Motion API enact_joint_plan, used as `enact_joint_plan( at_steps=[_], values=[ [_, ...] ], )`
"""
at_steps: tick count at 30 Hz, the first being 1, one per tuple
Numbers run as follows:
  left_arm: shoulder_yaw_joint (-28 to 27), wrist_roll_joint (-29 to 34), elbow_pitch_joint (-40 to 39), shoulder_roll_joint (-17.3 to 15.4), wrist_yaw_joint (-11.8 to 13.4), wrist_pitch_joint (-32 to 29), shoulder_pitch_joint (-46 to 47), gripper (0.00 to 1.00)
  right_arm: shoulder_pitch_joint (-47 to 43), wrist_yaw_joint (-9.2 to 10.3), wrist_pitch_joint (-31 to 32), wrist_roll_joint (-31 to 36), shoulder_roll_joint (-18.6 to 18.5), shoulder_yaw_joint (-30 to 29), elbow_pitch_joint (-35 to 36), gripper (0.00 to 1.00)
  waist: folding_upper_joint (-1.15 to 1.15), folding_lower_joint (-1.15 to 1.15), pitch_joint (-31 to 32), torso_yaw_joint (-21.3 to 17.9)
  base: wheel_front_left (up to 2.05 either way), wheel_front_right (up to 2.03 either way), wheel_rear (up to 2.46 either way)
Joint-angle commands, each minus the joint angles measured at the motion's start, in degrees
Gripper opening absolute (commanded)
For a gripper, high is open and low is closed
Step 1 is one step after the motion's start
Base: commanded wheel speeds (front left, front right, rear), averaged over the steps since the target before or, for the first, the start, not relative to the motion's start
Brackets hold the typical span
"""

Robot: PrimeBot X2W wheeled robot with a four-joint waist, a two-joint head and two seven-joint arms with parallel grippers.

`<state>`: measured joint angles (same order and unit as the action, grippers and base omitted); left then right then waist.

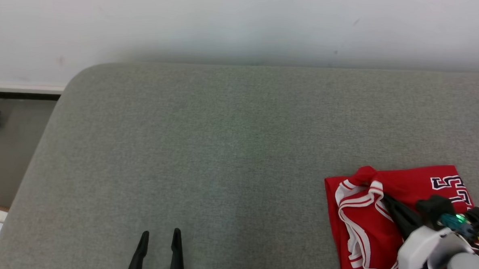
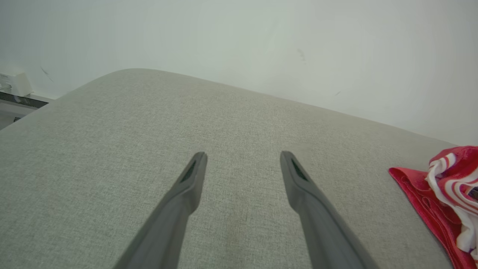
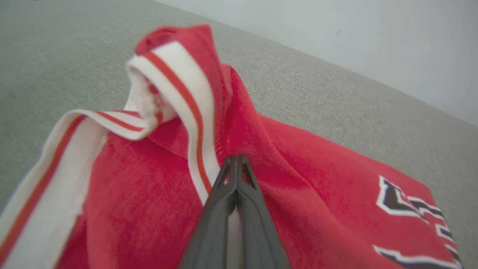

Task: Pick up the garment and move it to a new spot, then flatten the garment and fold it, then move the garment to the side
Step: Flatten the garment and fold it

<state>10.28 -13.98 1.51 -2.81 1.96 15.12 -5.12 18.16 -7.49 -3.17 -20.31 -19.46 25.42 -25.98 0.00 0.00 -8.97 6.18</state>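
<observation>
1. The right gripper (image 3: 236,160) has its jaws pressed together on the garment (image 3: 317,168). They pinch a ridge of red cloth beside the white trim (image 3: 194,93), and the cloth peaks just beyond the jaw tips.
2. The garment, a red jersey folded to a rough square, lies under and around those jaws. It rests directly on the grey fabric surface (image 1: 224,151), in no bin or basket.
3. The left gripper (image 1: 161,233) has its jaws spread wide and empty over bare surface, with the garment well off to their side.
4. The pinch looks to hold only the top layer, so a lift could pull the fold open.
5. A thin bite by the trim might slip mid-move and drop the garment in a bunch.
6. Dragging low could ruck the bottom layers against the rough weave.
</observation>
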Motion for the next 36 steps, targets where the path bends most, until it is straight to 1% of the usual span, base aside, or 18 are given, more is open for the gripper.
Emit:
enact_joint_plan(
  at_steps=[1, 5, 9, 14, 19, 22, 25, 29, 36],
  values=[
    [0.0, -0.2, 0.1, -0.2, 0.0, 0.0, 0.5, 1.0, 1.3, 0.02, 0.2, 0.2, 0.3, 0.6, -0.8, 0.0, 0.0, 0.0, -0.5, 0.6, 0.0, 0.0, 0.0],
    [0.6, -0.6, 0.5, -0.2, 0.3, 0.0, 0.9, 1.0, 5.8, 0.01, 0.9, -0.4, 1.7, 5.0, -4.2, 0.0, 0.0, 0.0, -0.7, 1.8, 0.0, 0.0, 0.0],
    [1.1, -1.2, 0.8, -0.2, 0.6, 0.0, 0.7, 1.0, 8.5, 0.01, 0.6, -1.7, 2.6, 8.4, -6.6, 0.0, 0.0, 0.0, -0.1, 3.0, 0.0, 0.0, 0.0],
    [1.5, -1.8, 0.8, -0.2, 0.8, 0.0, -0.2, 1.0, 8.6, 0.02, 0.5, -3.0, 2.8, 11.5, -8.2, 0.0, 0.0, 0.0, 1.2, 4.2, 0.0, 0.0, 0.0],
    [1.1, -2.1, 0.4, -0.2, 1.0, 0.0, -1.1, 1.0, 6.8, 0.02, -1.0, -4.5, 3.4, 12.7, -7.3, 0.0, 0.0, 0.0, 2.0, 4.3, 0.0, 0.0, 0.0],
    [1.0, -2.2, 0.4, -0.2, 1.1, 0.0, -1.3, 1.0, 6.2, 0.02, -3.4, -5.0, 3.7, 12.0, -6.1, 0.0, 0.0, 0.0, 2.6, 3.8, 0.0, 0.0, 0.0],
    [0.6, -2.3, 0.2, -0.2, 1.4, 0.0, -1.9, 1.0, 4.5, 0.02, -5.9, -6.0, 3.9, 9.8, -3.9, 0.0, 0.0, 0.0, 3.4, 2.7, 0.0, 0.0, 0.0],
    [0.3, -2.1, -0.1, -0.2, 1.4, 0.0, -2.6, 1.0, 1.7, 0.02, -7.6, -5.3, 1.4, 5.9, 0.8, 0.0, 0.0, 0.0, 4.6, 0.8, 0.0, 0.0, 0.0],
    [-0.8, -1.8, -0.5, -0.2, 1.5, 0.0, -4.2, 1.0, -6.7, 0.02, -7.6, -2.7, -3.5, -2.8, 8.3, 0.0, 0.0, 0.0, 7.1, -2.5, 0.0, 0.0, 0.0]
  ],
)
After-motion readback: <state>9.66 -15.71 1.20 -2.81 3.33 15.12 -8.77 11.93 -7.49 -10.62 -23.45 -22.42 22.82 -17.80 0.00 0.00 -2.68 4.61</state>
